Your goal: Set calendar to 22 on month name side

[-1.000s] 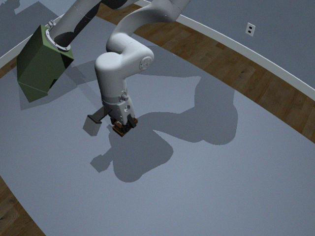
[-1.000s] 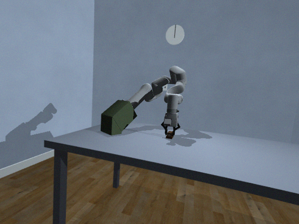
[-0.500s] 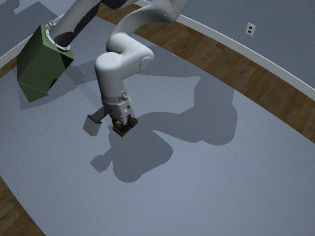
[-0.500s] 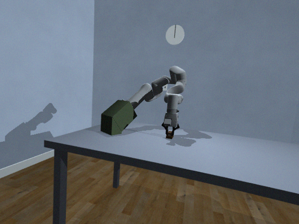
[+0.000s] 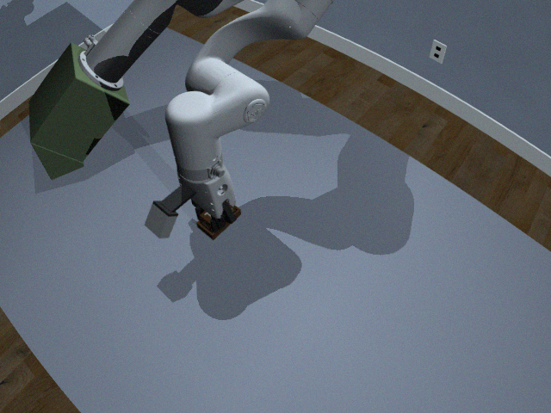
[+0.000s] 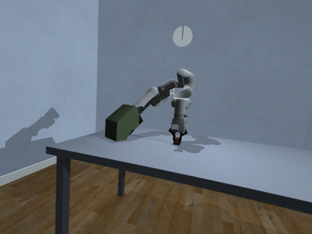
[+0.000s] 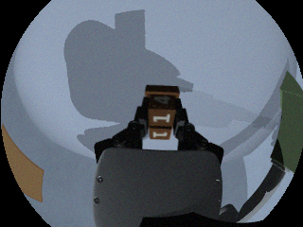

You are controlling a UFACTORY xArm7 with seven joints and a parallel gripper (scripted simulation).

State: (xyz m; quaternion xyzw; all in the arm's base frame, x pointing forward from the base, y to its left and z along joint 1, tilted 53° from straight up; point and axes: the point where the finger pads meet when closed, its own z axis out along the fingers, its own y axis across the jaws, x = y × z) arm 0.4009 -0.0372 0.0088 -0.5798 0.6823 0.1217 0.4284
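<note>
1. Gripper (image 5: 219, 222) (image 6: 177, 139) (image 7: 161, 105) points down over the table (image 5: 378, 333) (image 6: 226, 161) (image 7: 218, 52), its black fingers closed onto the sides of a brown numbered cube (image 7: 162, 116). The grip is seen best in the wrist view.
2. The cube is within the tray (image 5: 213, 233) (image 6: 176, 144) (image 7: 162, 89), which sits low at the fingertips, on or just above the table. I cannot tell which from these angles.
3. White numerals show on the brown faces in the wrist view: a 1 in the middle, another upright stroke below it, and a shaded 4 above. The 1s stand upright there. I cannot tell from this view whether these faces belong to one cube or two, nor read the month's name.
4. Around the tray, the fingers crowd two sides and hide part of it in the top view.
5. A camera block (image 5: 161, 219) (image 6: 175, 126) juts out beside the gripper, above the table and apart from the tray.
6. The arm (image 5: 195, 138) (image 6: 180, 108) arches over from the green mount (image 5: 66, 115) (image 6: 123, 121) (image 7: 290, 118), which stands at the left of the exterior view, well apart from the tray.
7. Broad shadows of the arm fall across the table around the tray.
8. Beyond the table, a round clock (image 6: 186, 36) hangs on the far wall (image 5: 378, 27) (image 6: 239, 63), with a socket (image 5: 437, 51) (image 6: 172, 91) lower down. Wooden floor (image 5: 400, 124) (image 6: 156, 206) shows past the table's edges.
</note>
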